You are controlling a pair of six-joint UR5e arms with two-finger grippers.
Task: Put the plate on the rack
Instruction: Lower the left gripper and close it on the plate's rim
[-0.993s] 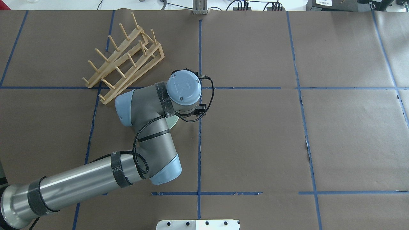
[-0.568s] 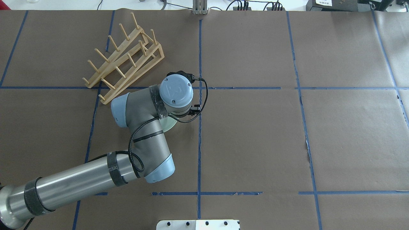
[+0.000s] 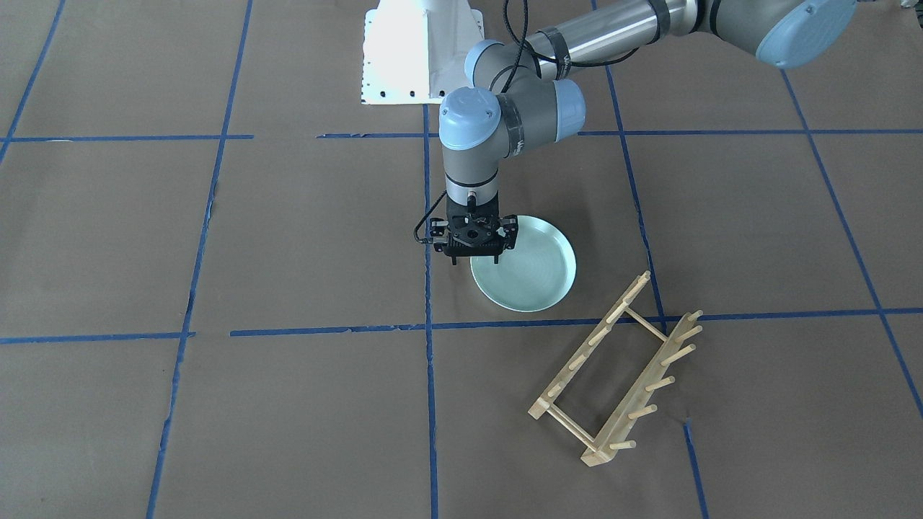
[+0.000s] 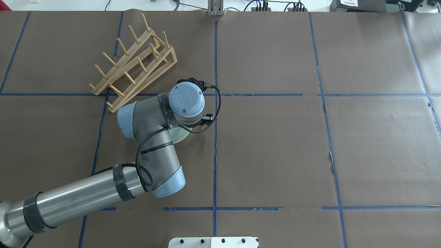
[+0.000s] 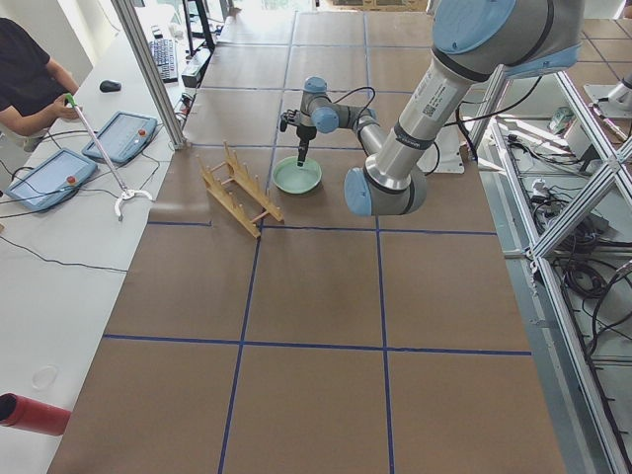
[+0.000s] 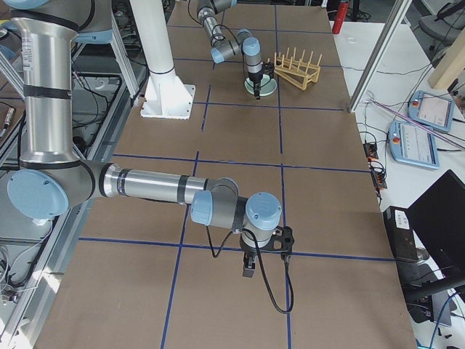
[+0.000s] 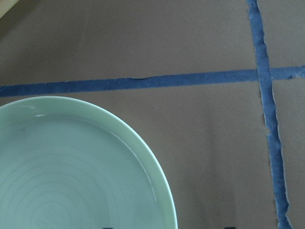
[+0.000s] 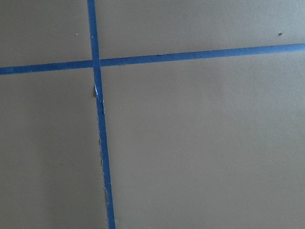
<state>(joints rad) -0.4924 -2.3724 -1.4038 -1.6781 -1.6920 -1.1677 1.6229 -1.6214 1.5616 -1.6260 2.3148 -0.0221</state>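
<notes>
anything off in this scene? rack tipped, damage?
Nothing serious. The rack stands upright, only diagonal to the tape grid; the plate lies flat beside it, apart. The blue tape is frayed on one line.

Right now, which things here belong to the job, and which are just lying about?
Job: plate, rack, left claw open at the plate's rim.
Lying about: keyboard, tablet, red cylinder, all on the white side bench.
</notes>
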